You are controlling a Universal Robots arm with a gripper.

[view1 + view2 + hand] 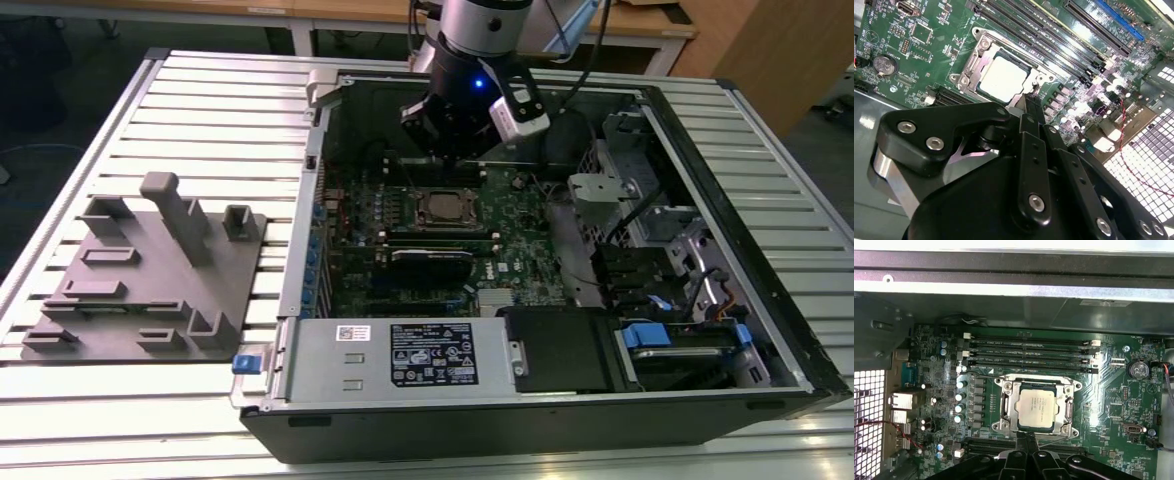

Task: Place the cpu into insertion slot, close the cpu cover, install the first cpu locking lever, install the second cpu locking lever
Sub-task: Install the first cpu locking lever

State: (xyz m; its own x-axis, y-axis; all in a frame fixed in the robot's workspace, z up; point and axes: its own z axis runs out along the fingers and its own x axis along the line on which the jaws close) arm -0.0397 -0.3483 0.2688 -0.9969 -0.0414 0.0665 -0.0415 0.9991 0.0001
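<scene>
Exterior view: one open computer case (747, 200) lies on a slatted metal surface (120, 400), with the arm (474, 40) reaching into it from the upper centre of the frame. The case holds one green motherboard (521, 260), one labelled silver power supply (400, 355) along its lower edge, and a drive bay with blue handles (643, 335) at the lower right. One long black card (430, 262) stands on the board just below the socket.

The cpu (1037, 407) is seated in the insertion slot (1026, 386) at the middle of the board. One cpu cover (1006, 407) lies flat over the slot and frames the chip's pale face. Whether the locking levers are latched cannot be told.

In both wrist views the gripper (1025, 436) has its two fingers (1030, 107) pressed together with nothing between them. The tips are at the edge of the cover, just beside the cpu.

Four long memory slots (1029, 356) run along the far side of the socket from the gripper. One coin cell (1140, 369) sits on the board, well apart from the socket.

At the exterior view's left, one grey fixture plate (147, 280) with upright blocks rests on the surface, outside the case.
</scene>
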